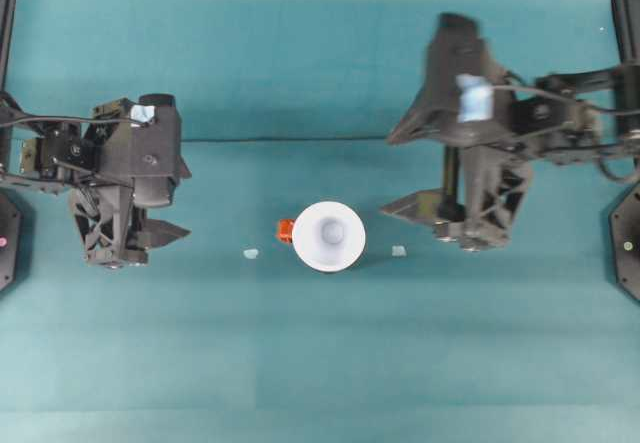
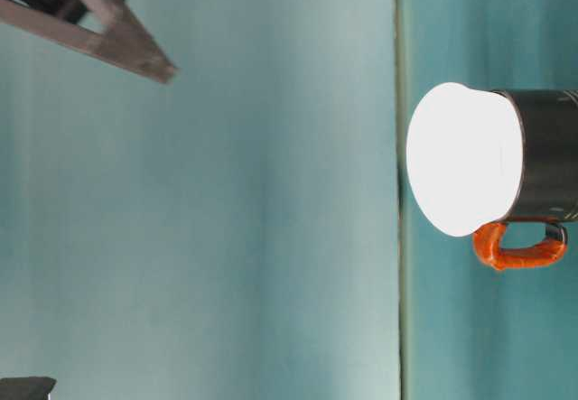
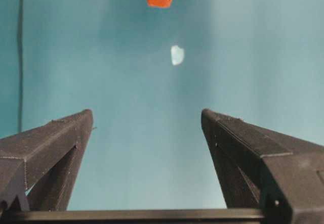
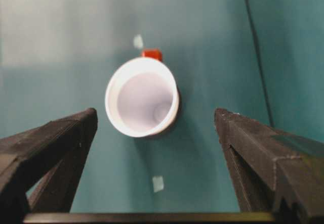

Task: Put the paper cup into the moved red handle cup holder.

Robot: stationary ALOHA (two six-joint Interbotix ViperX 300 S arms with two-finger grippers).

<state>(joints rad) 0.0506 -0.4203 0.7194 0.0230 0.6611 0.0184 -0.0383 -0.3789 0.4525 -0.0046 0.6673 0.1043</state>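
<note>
Cup sits inside the black holder already, so I think my job is done. Both my grippers, left and right, are wide open, holding nothing.

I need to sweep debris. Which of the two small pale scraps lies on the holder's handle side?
The pale scrap nearer the left gripper, beyond the glossy black holder's orange-red handle; the other scrap lies opposite.

the paper cup sits in the red handle cup holder, between both arms.
</note>
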